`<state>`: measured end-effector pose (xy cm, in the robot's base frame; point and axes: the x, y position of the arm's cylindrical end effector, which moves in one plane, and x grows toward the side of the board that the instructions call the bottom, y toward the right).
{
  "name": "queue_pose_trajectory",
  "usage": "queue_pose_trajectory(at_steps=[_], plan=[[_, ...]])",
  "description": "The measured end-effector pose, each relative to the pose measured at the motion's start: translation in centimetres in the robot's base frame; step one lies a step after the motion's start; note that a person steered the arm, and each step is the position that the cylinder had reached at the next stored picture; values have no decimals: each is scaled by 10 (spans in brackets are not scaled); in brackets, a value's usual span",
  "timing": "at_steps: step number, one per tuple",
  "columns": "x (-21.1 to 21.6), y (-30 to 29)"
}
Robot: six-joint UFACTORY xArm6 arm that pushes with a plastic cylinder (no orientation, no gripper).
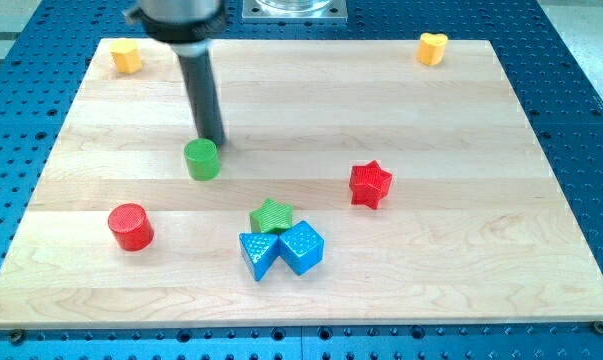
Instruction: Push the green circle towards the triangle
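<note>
Wooden board on a blue perforated table, with the blocks scattered across it. At the view's top left corner sits a yellow block, its shape hard to make out. Lower down on the left stands a red cylinder, well apart from the rest. Next comes the green circle, upright in the left half of the board. The dark rod comes down from the view's top, and my tip sits just beside the circle, at its upper right edge; whether it touches I cannot tell. The rod is a plain stick with nothing to spread or press together, and it pinches nothing. Toward the middle, near the view's bottom, three blocks cluster: a green star touching a blue triangle below it, and a blue cube pressed against the triangle's right side. The circle lies up and left of this cluster, apart from it. Right of centre rests a red star, alone. At the view's top right corner is a yellow heart.
</note>
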<state>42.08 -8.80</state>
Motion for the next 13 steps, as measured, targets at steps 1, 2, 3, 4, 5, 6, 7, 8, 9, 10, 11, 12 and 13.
queue_pose_trajectory(at_steps=[1, 2, 3, 4, 5, 6, 7, 8, 9, 10, 11, 12, 13], plan=[[34, 5], [11, -6], [11, -17], [11, -31], [0, -56], [23, -33], [28, -25], [6, -60], [42, -20], [54, -4], [47, -32], [76, -1], [89, 32]])
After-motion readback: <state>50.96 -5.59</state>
